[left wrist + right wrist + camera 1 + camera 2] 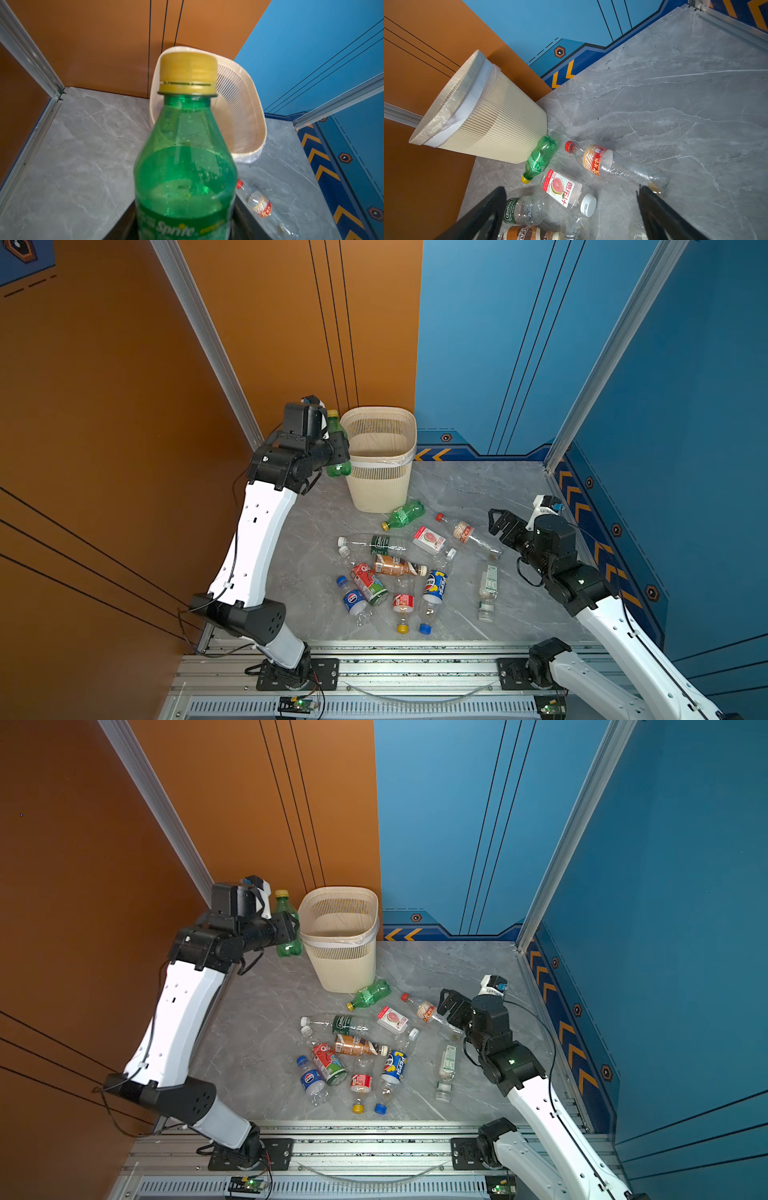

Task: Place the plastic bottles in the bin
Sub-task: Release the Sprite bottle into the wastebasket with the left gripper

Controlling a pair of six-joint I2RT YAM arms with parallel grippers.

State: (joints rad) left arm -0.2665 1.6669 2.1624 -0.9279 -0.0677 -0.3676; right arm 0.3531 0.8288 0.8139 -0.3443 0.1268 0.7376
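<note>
The left fingers [344, 448] pinched the Sprite bottle [185, 166] at its middle, upright and cap up, just beside the bin [380, 485], not yet over it. It likely needed lifting so its base cleared the rim, then carrying above the opening before release. The right fingers [660, 214] stood spread above the bottles [399, 566] on the desk [478, 489].

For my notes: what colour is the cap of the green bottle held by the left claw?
Yellow cap; clearest in the left wrist view.
</note>
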